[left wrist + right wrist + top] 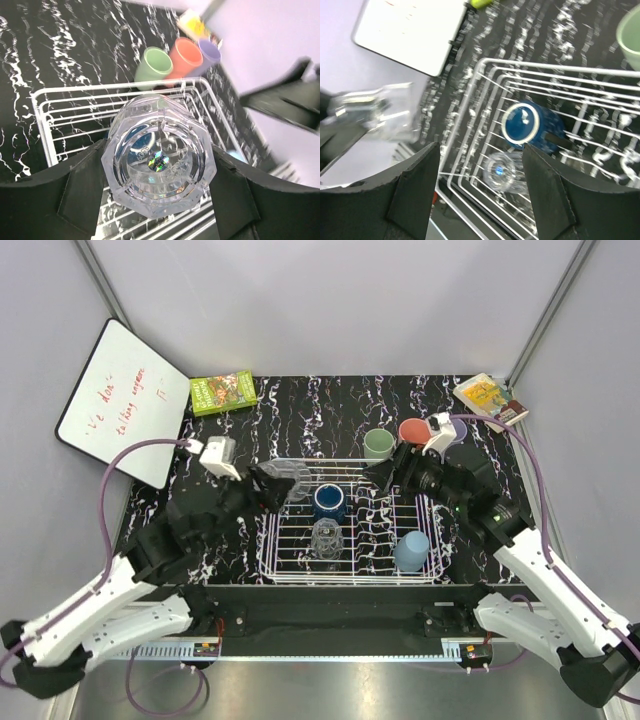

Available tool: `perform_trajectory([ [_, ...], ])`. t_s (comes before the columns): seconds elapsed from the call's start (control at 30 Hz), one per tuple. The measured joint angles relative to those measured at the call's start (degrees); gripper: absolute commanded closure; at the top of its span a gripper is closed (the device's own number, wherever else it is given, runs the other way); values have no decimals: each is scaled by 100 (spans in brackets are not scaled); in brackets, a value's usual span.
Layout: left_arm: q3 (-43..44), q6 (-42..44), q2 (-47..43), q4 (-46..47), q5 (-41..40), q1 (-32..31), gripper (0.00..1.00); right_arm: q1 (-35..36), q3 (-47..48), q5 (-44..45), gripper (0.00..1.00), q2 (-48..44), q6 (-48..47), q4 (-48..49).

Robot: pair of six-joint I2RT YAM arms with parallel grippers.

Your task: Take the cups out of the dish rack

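My left gripper (274,485) is shut on a clear faceted glass (159,165), held above the far left corner of the white wire dish rack (352,569). In the rack stand a dark blue cup (329,502), a second clear glass (326,538) and a light blue-grey cup (411,551). My right gripper (384,478) hangs open over the rack's far right part, and its wrist view looks down on the dark blue cup (522,122) and the clear glass (501,170). On the table behind the rack stand a pale green cup (378,444), a salmon-pink cup (411,430) and a lavender cup (209,51).
A whiteboard (125,400) leans at the table's far left. Beside it lies a green box (223,392), and a yellow book (490,398) lies at the far right corner. Grey walls close in the black marbled table (330,410).
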Motion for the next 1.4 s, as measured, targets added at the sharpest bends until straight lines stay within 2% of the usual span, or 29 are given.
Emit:
perform_trajectory([
  [0.07,-376,-205,-275,315,544,614,100,2,-55,-127,26,-70,76,232],
  [0.2,-734,-671,-223,1187,1915,1563,100,7,-105,-358,26,-90,249,673],
  [0.43,-1390,-1753,492,3233,4098,2435,100,7,-341,-839,26,-76,632,1519],
  [0.6,-1635,-2468,1185,4540,5001,2629,100,9,-402,-1062,27,-52,802,1974],
  [0.9,-1829,-3528,2131,6704,5853,2684,100,11,-490,-1504,29,199,1185,2881],
  [1.13,-1853,-3777,2210,7276,6037,2684,100,11,-522,-1753,30,428,1449,3296],
  [1.4,-1906,-3821,2238,7475,6059,2629,100,48,-522,-2044,34,905,1843,3919],
])
